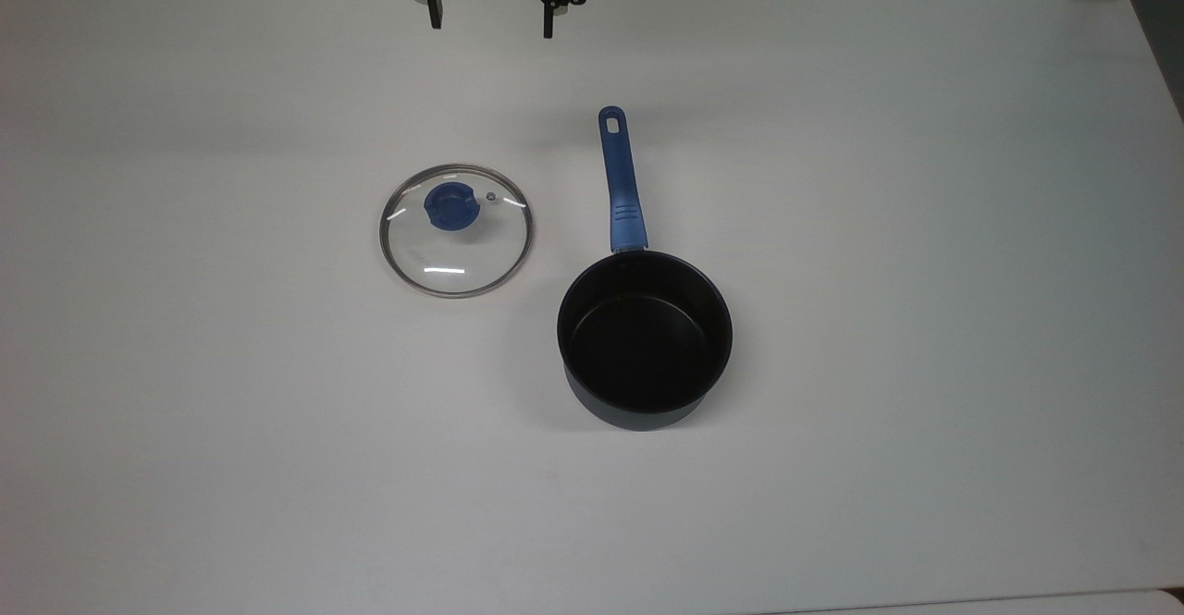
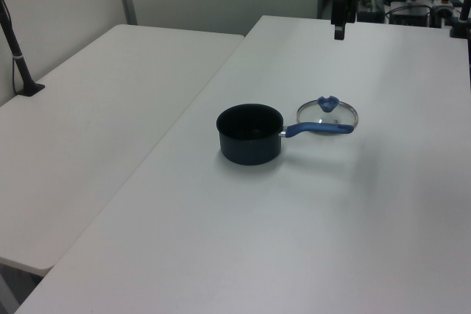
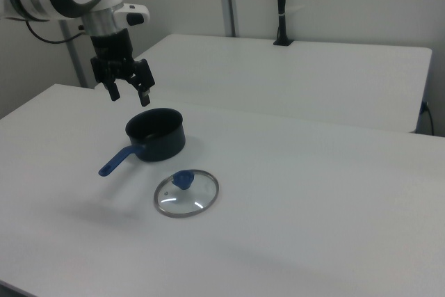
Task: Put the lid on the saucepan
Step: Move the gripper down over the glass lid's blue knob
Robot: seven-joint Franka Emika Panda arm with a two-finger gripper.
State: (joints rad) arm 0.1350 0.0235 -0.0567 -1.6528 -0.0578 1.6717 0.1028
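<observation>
Top view gives me the black 2-finger pincer (image 1: 491, 25) at the upper edge, its fingers spread apart and pinching nothing. The round clear glass lid (image 1: 455, 230) with the thin metal rim and blue knob lies flat on the white tabletop (image 1: 925, 319), well below the pincer and slightly toward the top view's left. The small dark navy saucepan (image 1: 645, 339) stands upright just beside the lid, on the top view's right, uncovered, its long blue handle (image 1: 622, 180) pointing toward the pincer's side.
</observation>
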